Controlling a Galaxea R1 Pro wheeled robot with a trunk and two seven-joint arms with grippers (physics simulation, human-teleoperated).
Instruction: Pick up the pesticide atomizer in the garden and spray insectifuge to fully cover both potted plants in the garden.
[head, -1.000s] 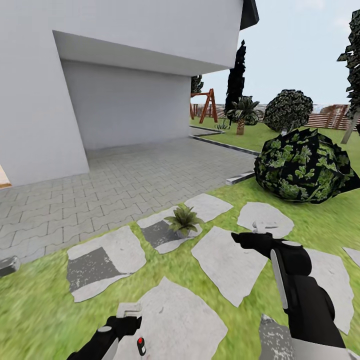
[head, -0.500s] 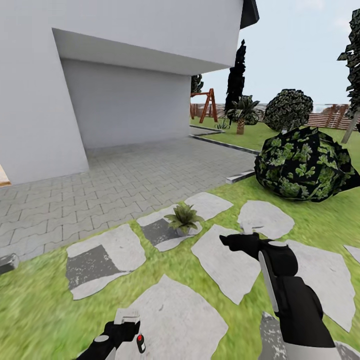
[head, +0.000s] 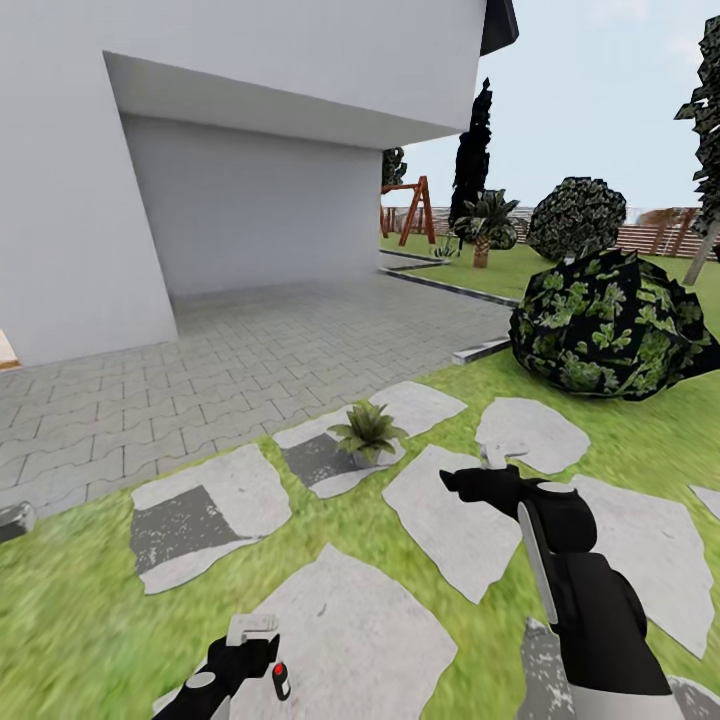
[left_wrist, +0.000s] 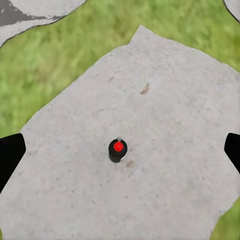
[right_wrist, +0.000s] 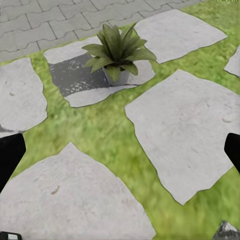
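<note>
The left gripper (head: 252, 640) is seen low in the head view, hanging over a large pale stepping stone (head: 350, 640). Its jaws are spread wide and nothing is held between them; in the left wrist view only the two dark fingertips (left_wrist: 10, 155) are seen, at the opposite edges of the picture.

Directly below, centred between those fingertips, the pesticide atomizer (left_wrist: 118, 150) is seen end-on: a small dark bottle standing upright on the stone, its red tip facing the camera. In the head view the atomizer is found just beside the gripper, apart from it and not yet touched.

The step in hand is judged to be the pick-up. The alignment looks good, so a straight descent is advised, with the bottle kept centred and the jaws closed only once the dark body, not the trigger head, lies between them. A small upright bottle could easily be knocked over by a fingertip.

Further out, the right gripper (head: 487, 480) is held forward over the grass, its dark fingertips likewise at the edges of its wrist view, wide apart and empty. Ahead of it, one potted plant (right_wrist: 117, 52) stands in a grey pot on a stepping stone with a dark patch. Whether any specks lie on its leaves cannot be told.
</note>
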